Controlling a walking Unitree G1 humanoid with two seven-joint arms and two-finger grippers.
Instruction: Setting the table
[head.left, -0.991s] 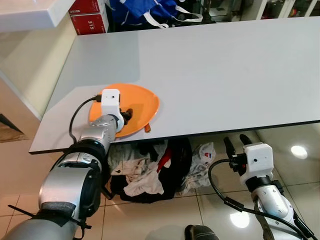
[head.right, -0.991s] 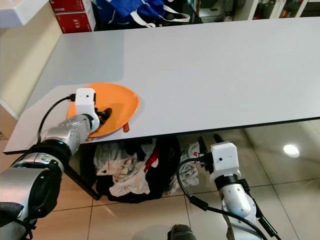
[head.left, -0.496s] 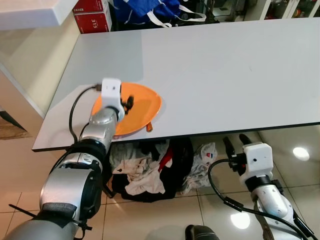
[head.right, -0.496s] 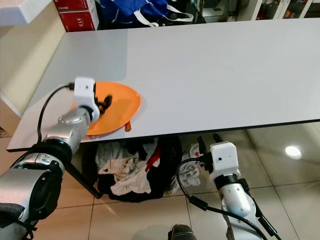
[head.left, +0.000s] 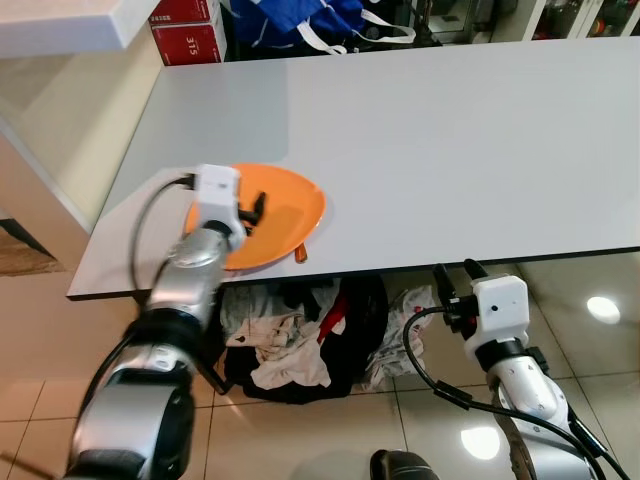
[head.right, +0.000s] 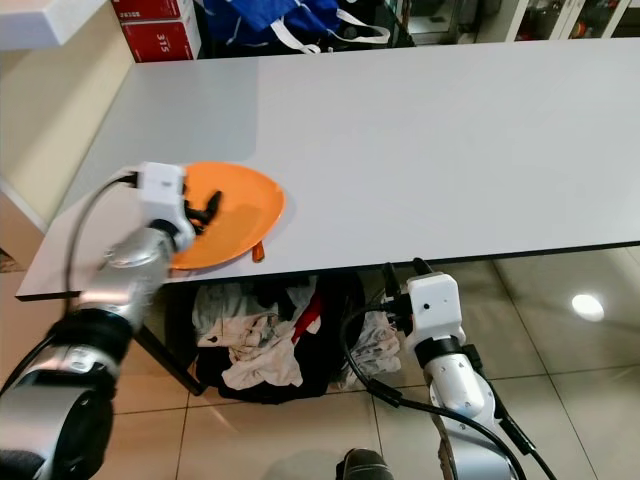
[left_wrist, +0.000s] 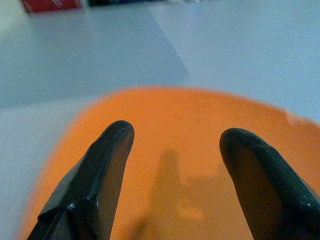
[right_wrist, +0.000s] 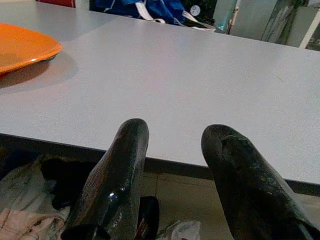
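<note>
An orange plate (head.left: 288, 212) lies on the grey table (head.left: 450, 130) near its front left corner. My left gripper (head.left: 254, 211) hovers just over the plate's left part, open, with nothing between its fingers; in the left wrist view the plate (left_wrist: 175, 195) shows beneath the two spread black fingers (left_wrist: 107, 165). My right gripper (head.left: 451, 276) is open and empty at tabletop height just in front of the table's front edge, pointing forward at it. In the right wrist view the plate (right_wrist: 22, 46) sits far off on the tabletop.
A small brown-orange piece (head.left: 299, 254) pokes out at the table's edge beside the plate. A heap of clothes (head.left: 285, 345) lies on the tiled floor under the table. A blue bag (head.left: 300, 18) and red boxes (head.left: 190, 38) stand beyond the far edge; a white counter (head.left: 60, 20) is at left.
The left arm has straightened and its gripper has lifted a little over the plate. The right gripper has moved slightly left, closer to the table's edge.
</note>
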